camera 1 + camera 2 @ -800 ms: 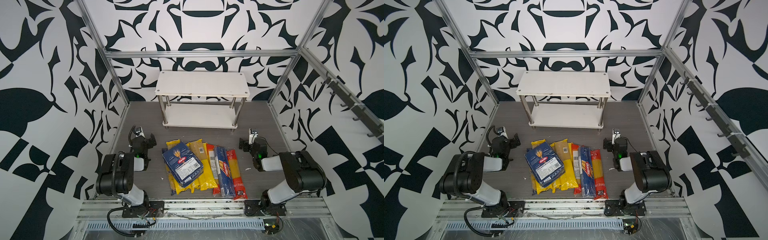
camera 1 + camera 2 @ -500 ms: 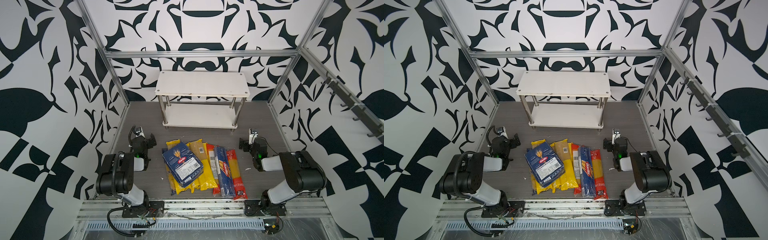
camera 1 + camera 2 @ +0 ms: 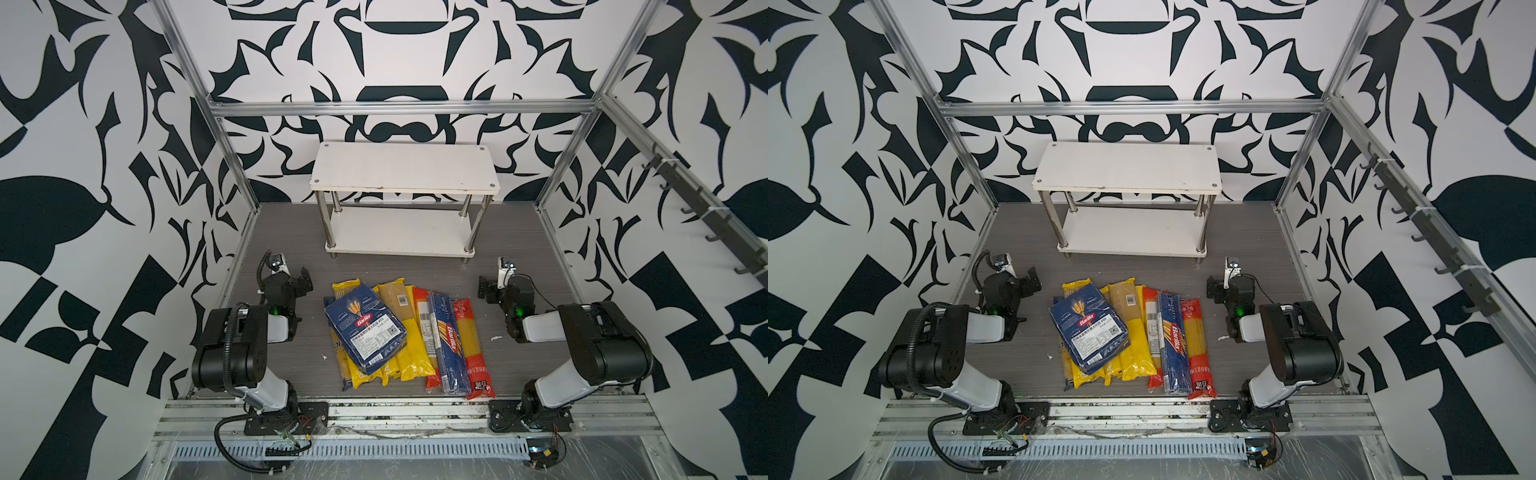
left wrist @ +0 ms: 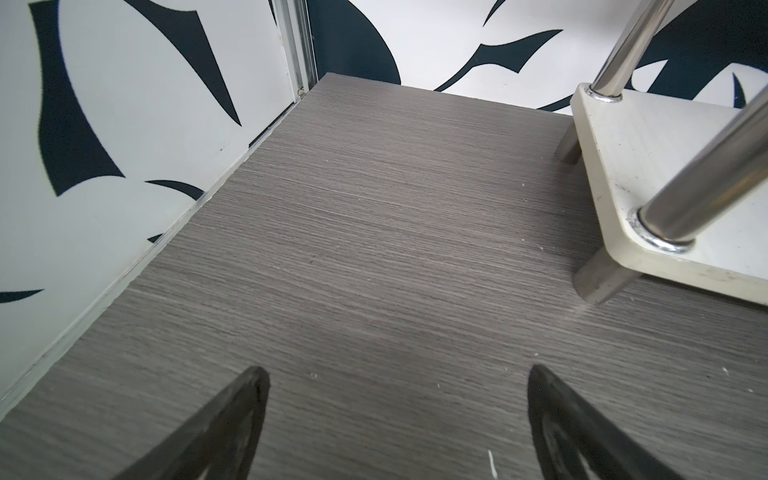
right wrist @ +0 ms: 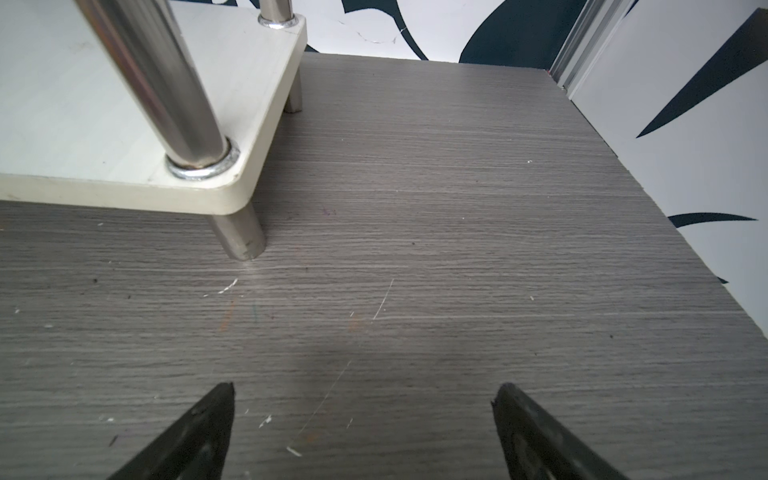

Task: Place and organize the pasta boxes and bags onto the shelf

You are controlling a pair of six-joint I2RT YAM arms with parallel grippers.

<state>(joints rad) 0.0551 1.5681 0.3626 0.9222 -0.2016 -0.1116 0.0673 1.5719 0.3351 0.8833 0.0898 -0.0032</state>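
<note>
The pasta lies in a heap on the grey table between the arms in both top views. A wide dark-blue Barilla box [image 3: 365,328] [image 3: 1088,330] rests on several yellow bags [image 3: 409,353] [image 3: 1133,353]. To its right, a long narrow Barilla box [image 3: 449,340] [image 3: 1173,340] lies between two red bags [image 3: 471,336] [image 3: 422,299]. The white two-tier shelf [image 3: 405,168] [image 3: 1127,168] stands bare at the back. My left gripper [image 3: 305,277] [image 4: 397,371] and right gripper [image 3: 484,289] [image 5: 363,387] rest low on either side of the heap. Both are open and hold nothing.
The shelf's lower board [image 4: 665,166] [image 5: 83,104] and chrome posts stand close ahead of both wrists. Patterned walls and aluminium frame posts [image 3: 232,166] enclose the table on three sides. A metal rail [image 3: 374,409] runs along the front edge.
</note>
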